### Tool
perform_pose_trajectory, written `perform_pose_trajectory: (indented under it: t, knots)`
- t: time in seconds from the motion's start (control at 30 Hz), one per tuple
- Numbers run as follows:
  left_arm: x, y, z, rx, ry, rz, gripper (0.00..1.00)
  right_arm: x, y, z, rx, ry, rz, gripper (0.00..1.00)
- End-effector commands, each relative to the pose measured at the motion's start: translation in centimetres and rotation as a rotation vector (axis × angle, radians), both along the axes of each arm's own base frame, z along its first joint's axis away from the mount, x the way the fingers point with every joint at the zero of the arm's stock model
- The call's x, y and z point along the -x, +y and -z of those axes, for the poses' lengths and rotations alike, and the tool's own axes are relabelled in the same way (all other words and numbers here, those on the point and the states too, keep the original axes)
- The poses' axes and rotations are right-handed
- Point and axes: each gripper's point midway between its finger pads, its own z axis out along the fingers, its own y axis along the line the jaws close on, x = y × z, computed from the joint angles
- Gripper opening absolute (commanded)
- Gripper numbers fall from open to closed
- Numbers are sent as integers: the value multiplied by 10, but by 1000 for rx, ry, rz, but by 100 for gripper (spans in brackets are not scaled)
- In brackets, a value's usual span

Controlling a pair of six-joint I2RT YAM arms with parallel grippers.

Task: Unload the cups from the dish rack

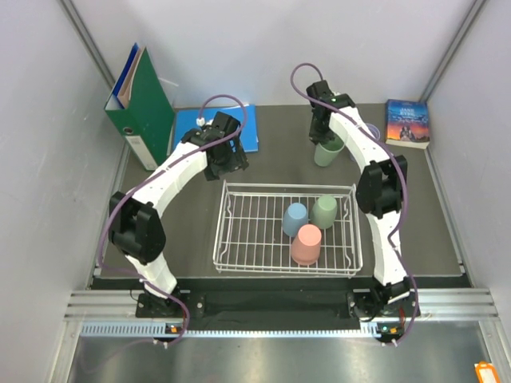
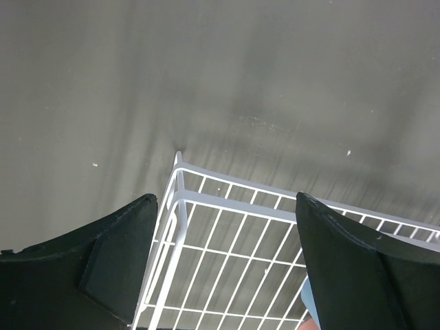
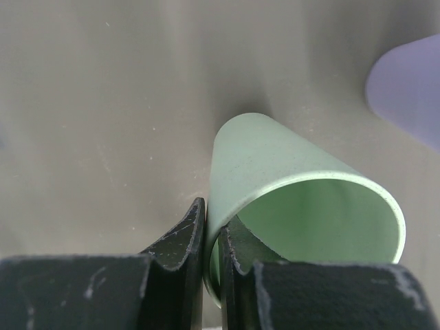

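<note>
Far left, you've got the green binder (image 1: 144, 108) standing by the wall, and a blue folder (image 1: 251, 136) flat on the table (image 1: 196, 227) just beside it. Your left gripper (image 1: 230, 166) hangs over the far left corner of the dish rack (image 1: 285, 270). Its jaws are released, its fingers (image 2: 117, 268) are spread wide, and there is nothing between them but white wire and grey table.

Move across into the rack. Three cups crowd together in its right half: the blue cup (image 1: 295, 219), the pink cup (image 1: 306, 244) nearest you, and the sage cup (image 1: 324, 211) next to the right wall.

Now look beyond the rack's far rim, out on the table. Your right gripper (image 3: 214, 216) is clenched on the pale green cup (image 3: 302, 185), pinching the rim with one finger inside and one outside. The cup is tilted with its mouth toward the wrist camera and its narrow base pointing down at the table. You cannot tell whether the base touches.

Just to the right of it stands the lavender cup (image 3: 409, 89), near but apart from the pale green cup, outside the rack and half hidden behind the arm from above. Furthest right, a paperback book (image 1: 407, 122) lies flat in the back corner.
</note>
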Motion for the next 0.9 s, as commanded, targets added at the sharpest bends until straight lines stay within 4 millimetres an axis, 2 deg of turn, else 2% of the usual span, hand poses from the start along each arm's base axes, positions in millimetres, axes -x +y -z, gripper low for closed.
perform_pose_trajectory:
  t: [0.0,0.13,0.23,0.27,0.3,0.33,0.37,0.4,0.43,0.53,0.67,0.7,0.77,0.8,0.83,0.87]
  knots:
    - [-6,0,-2,-25,-6,16,86,-14,11,6,-26,-22,-29,0]
    - [-6,1,1,-31,0,14,86,-14,12,23,-13,10,-41,2]
    - [-7,1,3,-33,3,10,86,-15,13,22,-14,4,-48,5]
    - [-6,0,4,-34,4,12,86,-18,14,18,-21,-15,-52,10]
    - [-6,1,4,-34,4,12,87,-18,15,5,-31,-45,-57,12]
    - [-7,1,3,-32,0,8,87,-17,16,1,-35,-56,-60,16]
    - [-6,0,2,-28,-4,9,87,-18,17,-5,-41,-76,-63,23]
    - [-7,0,1,-25,-10,11,88,-21,18,-21,-56,-120,-65,25]
    - [-8,-1,0,-19,-14,10,88,-20,20,-27,-59,-133,-71,30]
    - [-9,-2,-3,-7,-26,9,88,-20,20,-49,-68,-179,-75,36]
    - [-9,-4,-5,5,-33,12,88,-16,21,-72,-81,-220,-74,37]
    - [-9,-4,-6,7,-36,14,88,-12,21,-91,-98,-255,-77,38]
    - [-10,-4,-16,18,-65,14,88,-8,26,-112,-131,-325,-100,43]
    - [-11,-5,-20,27,-83,15,88,6,25,-134,-162,-377,-120,48]
    - [-14,-7,-25,40,-117,22,88,5,29,-158,-197,-466,-140,69]
    - [-14,-9,-39,61,-163,26,87,12,27,-173,-208,-510,-150,88]
